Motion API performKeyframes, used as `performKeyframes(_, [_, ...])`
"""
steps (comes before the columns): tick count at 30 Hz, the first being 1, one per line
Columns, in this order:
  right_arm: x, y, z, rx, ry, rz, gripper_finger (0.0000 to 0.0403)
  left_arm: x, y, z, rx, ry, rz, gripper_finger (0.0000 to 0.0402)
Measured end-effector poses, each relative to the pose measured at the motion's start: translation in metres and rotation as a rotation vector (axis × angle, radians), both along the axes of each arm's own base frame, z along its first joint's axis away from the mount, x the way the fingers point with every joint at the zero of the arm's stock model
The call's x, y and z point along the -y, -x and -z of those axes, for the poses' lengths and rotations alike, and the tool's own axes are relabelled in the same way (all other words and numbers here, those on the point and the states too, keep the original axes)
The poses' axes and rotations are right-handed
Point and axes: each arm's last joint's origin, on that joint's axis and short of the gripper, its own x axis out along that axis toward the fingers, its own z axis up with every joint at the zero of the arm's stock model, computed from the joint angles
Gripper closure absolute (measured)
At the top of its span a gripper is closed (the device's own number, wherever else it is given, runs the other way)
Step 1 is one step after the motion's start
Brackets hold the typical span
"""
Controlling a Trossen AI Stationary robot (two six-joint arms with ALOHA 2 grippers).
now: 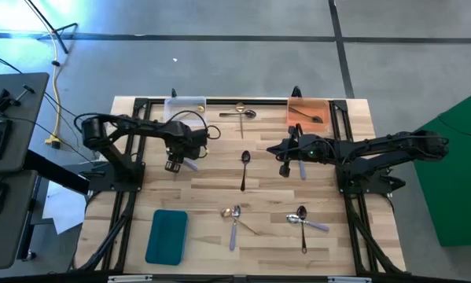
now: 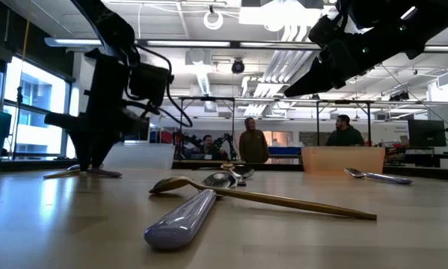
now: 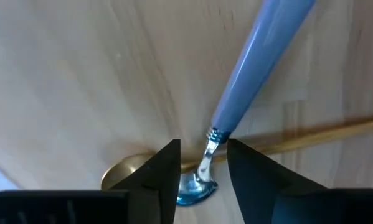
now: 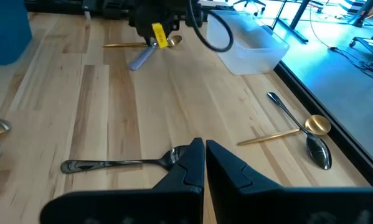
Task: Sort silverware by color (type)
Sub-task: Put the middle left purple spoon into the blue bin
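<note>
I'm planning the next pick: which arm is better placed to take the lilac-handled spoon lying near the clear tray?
Left. The left gripper already sits open astride the lilac-handled spoon, its neck between the fingers. The right gripper is shut and farther off, near the black spoon.

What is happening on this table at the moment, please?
A two-armed robot is sorting spoons on a wooden table. The left tool is low over a lilac-handled spoon lying across a gold spoon, its fingers on either side of the neck, not clamped. The right tool is shut and empty above a black spoon. One spoon lies in the orange tray.
</note>
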Motion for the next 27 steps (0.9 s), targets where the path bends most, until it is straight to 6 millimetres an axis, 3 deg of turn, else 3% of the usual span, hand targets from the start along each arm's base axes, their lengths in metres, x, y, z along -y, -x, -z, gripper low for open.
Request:
performKeyframes(10, [0.0,0.0,0.0001,-0.001,0.002,-0.001,0.0402,-0.0012,-0.0036,0.011,-0.042,0.003,0.039,0.0317])
performKeyframes(18, [0.0,0.0,0.0,0.0,0.001,0.0,0.0402,-0.0017,-0.0042,0.0106,-0.028,-0.004,0.038,0.0393])
performKeyframes(27, [0.0,0.0,-0.0001,0.001,0.001,0.0,0.0402,-0.0006,-0.0045,0.0014,0.022,-0.02,0.013,0.0398])
